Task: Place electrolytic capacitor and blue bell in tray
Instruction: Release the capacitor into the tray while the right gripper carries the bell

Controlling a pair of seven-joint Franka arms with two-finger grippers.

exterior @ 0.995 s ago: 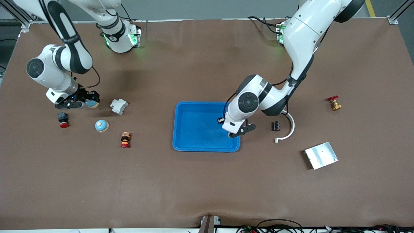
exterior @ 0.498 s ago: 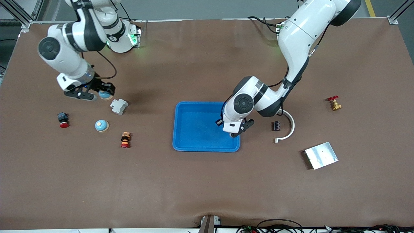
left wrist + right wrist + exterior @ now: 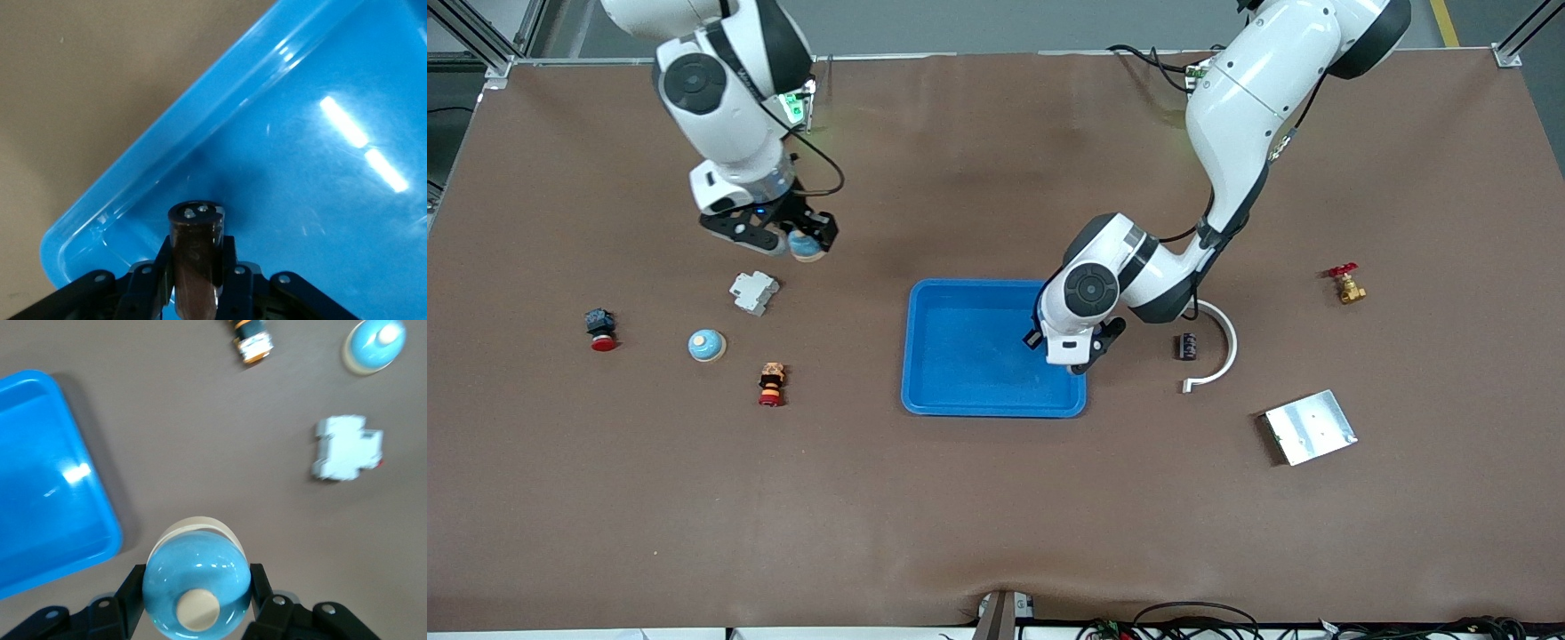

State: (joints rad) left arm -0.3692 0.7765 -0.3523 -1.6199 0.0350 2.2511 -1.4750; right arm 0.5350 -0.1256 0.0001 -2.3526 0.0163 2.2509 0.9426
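Observation:
The blue tray (image 3: 969,356) lies mid-table. My left gripper (image 3: 1083,363) hangs over the tray's corner toward the left arm's end. It is shut on a dark electrolytic capacitor (image 3: 195,250), which points down at the tray floor (image 3: 320,167) just inside the rim. My right gripper (image 3: 805,242) is in the air over bare table between the tray and the right arm's base. It is shut on a blue bell (image 3: 197,590) with a cream button, also visible as the bell (image 3: 807,249) from the front. The tray's corner (image 3: 47,487) shows in the right wrist view.
A second blue bell (image 3: 707,345), a white breaker (image 3: 753,292), a red push button (image 3: 601,329) and an orange-red stacked part (image 3: 771,384) lie toward the right arm's end. Another dark capacitor (image 3: 1188,346), a white curved piece (image 3: 1223,351), a metal plate (image 3: 1310,427) and a brass valve (image 3: 1344,283) lie toward the left arm's end.
The right arm has swung the held bell from the right arm's end of the table toward the tray. The left gripper has shifted slightly over the tray's corner, still gripping the capacitor.

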